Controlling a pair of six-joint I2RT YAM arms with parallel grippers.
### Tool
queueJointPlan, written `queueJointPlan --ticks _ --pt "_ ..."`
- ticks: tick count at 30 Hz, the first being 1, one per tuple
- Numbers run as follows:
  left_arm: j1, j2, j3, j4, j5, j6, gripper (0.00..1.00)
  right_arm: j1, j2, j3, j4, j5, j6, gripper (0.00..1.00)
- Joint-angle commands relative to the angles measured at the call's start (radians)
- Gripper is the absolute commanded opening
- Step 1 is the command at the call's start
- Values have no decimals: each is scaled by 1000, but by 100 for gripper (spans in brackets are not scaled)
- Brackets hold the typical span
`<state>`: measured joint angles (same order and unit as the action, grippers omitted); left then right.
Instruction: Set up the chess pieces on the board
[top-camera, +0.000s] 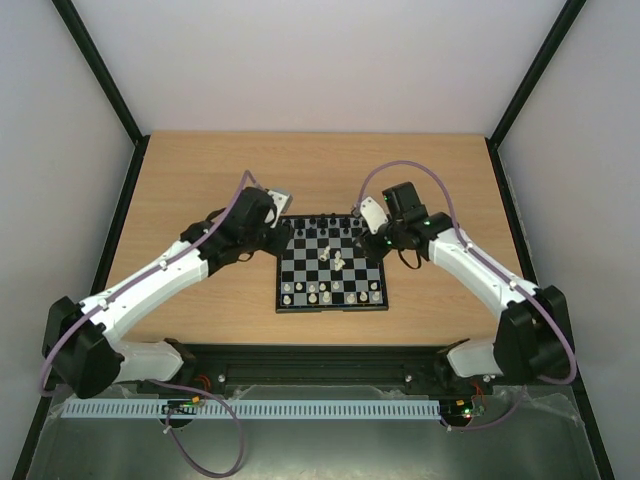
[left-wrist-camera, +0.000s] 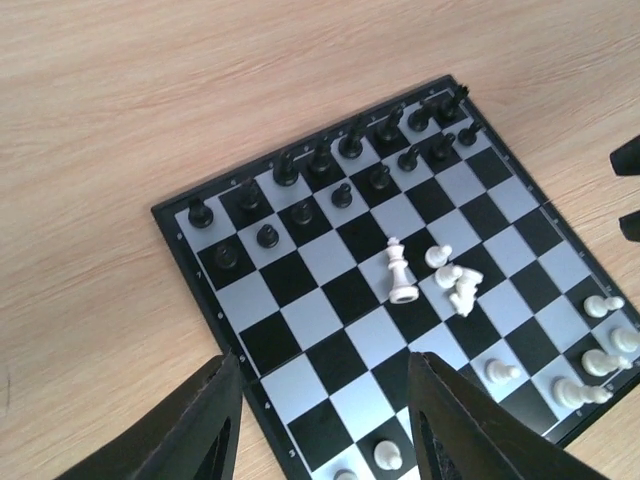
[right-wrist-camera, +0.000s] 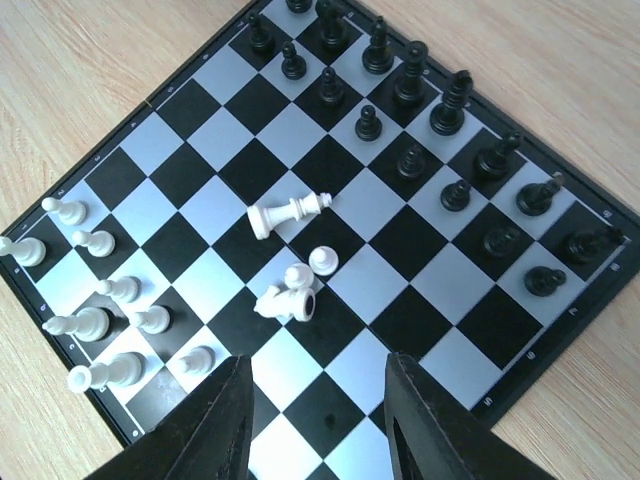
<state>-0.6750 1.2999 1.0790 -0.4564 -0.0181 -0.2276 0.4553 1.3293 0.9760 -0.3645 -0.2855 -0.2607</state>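
Board (top-camera: 305, 265) lies mid-table (top-camera: 200, 180) between both arms. Black pieces (top-camera: 325, 232) fill the 2 rows at its 12 o'clock edge. White pieces (top-camera: 330, 293) stand along the 6 o'clock edge, with gaps. Near the middle lies a tall white piece (left-wrist-camera: 400, 272). Just beside it is a small heap (left-wrist-camera: 455, 288) of white ones, at least 1 tipped over. Left gripper (left-wrist-camera: 320, 362) hovers at the board's 10 o'clock corner, fingers apart, holding nothing. Right gripper (right-wrist-camera: 318, 362) hovers at 2 o'clock, likewise parted and empty
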Motion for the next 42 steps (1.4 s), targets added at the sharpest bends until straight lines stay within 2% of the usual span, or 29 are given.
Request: queueJointPlan --ticks 1,8,17,33,42 --pt "15 -53 -92 103 -74 22 47 46 79 71 -93 50 -38 38" --pt "61 -86 -131 108 -126 15 47 140 270 202 -148 160 -50 34" --pt "61 -97 -143 108 -152 18 48 158 464 353 -247 210 -26 30" --pt "60 -87 -143 100 -157 20 48 158 551 377 -241 225 -6 32" --pt "61 -81 -142 95 -160 24 48 158 579 385 -229 232 1 28"
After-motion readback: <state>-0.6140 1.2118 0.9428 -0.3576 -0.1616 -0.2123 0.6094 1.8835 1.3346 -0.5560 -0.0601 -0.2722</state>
